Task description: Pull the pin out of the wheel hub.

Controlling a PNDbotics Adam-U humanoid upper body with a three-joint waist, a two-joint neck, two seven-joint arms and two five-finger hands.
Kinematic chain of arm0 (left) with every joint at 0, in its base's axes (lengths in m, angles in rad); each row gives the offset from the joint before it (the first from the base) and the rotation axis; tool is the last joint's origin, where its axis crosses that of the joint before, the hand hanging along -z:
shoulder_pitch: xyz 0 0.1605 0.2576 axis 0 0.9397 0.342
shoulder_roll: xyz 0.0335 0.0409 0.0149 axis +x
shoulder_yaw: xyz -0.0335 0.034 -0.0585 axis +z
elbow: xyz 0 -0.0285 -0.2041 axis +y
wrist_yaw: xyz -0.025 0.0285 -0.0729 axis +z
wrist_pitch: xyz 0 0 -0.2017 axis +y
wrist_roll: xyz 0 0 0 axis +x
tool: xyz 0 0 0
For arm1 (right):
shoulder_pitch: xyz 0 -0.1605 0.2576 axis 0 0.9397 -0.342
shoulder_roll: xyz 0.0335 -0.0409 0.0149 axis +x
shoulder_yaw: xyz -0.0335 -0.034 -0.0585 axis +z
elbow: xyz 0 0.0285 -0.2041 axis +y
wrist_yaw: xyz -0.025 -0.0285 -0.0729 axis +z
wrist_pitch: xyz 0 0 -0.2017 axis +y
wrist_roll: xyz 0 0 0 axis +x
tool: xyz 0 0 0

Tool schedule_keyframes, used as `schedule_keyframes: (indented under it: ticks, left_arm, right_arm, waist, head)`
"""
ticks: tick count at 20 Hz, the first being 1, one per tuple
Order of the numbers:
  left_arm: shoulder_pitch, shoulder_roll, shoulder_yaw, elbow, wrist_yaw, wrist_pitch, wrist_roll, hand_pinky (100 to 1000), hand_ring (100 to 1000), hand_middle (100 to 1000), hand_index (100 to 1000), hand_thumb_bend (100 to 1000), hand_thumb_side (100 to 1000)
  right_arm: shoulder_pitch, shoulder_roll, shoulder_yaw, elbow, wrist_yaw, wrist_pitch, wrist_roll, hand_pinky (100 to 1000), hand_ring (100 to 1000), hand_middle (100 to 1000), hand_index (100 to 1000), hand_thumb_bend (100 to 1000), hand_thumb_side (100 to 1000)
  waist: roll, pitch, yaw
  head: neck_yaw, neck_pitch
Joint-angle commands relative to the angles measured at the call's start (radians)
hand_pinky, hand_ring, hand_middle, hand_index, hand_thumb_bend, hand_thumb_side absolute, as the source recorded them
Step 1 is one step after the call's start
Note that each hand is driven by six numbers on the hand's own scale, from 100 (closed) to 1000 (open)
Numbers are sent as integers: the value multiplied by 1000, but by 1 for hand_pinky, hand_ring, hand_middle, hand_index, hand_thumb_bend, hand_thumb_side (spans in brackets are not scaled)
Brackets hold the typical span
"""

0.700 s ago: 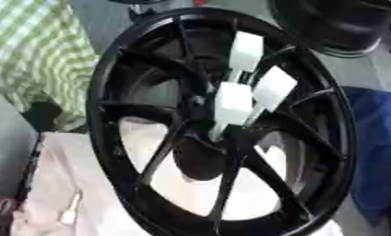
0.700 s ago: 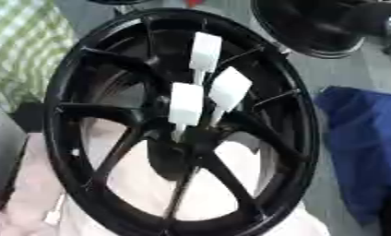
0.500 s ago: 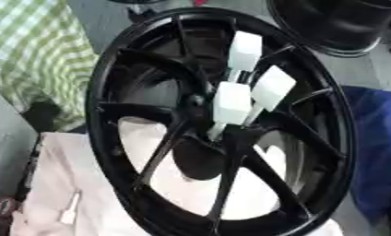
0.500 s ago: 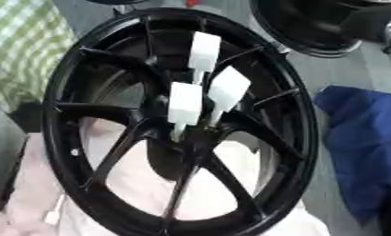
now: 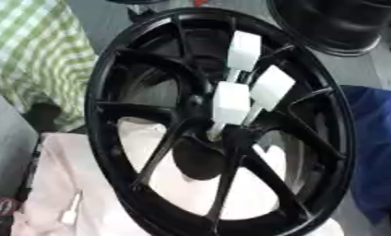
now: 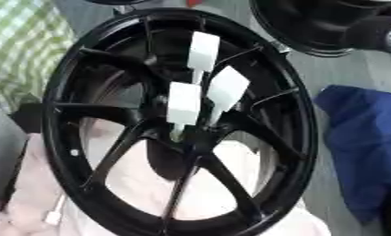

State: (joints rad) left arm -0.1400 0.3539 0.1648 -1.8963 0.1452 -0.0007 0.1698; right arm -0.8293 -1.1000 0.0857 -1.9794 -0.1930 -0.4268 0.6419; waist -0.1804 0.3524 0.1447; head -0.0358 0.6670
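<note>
looks like a workshop: black wheel hub (image 5: 223, 124) w/ 2nd rim (image 5: 336, 23) on grey floor.

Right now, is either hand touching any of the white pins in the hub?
Apart. The one hand in view is over by the second rim; the three white pins stand in the black wheel hub untouched.

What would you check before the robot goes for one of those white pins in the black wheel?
1. Pins present in the wheel hub: ok, three white pins stand out of its centre.
2. Pin heads free to grab: ok, nothing covers them.
3. Pins apart from each other: not ok, the heads crowd close together.
4. Wheel steady: cannot tell, it lies on pale cloth and its support is hidden.
5. A hand near the pins: not ok, the one robot hand in view is over by the second rim.
</note>
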Motion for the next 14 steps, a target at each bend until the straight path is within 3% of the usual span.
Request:
schedule_keyframes:
  ticks: [1,14]
  left_arm:
    - [-6,24,8,-19,-1,-2,3,984,739,671,851,150,849]
    - [-17,23,3,-20,1,0,-3,984,737,671,851,150,849]
  right_arm:
    - [3,-44,6,-20,24,-18,24,828,829,795,854,431,100]
    - [25,-24,119,-21,207,-59,75,820,824,794,848,431,100]
  waist:
    - [12,-13,2]
    - [4,-6,19]
  head:
    - [-8,-4]
    - [-20,-12]
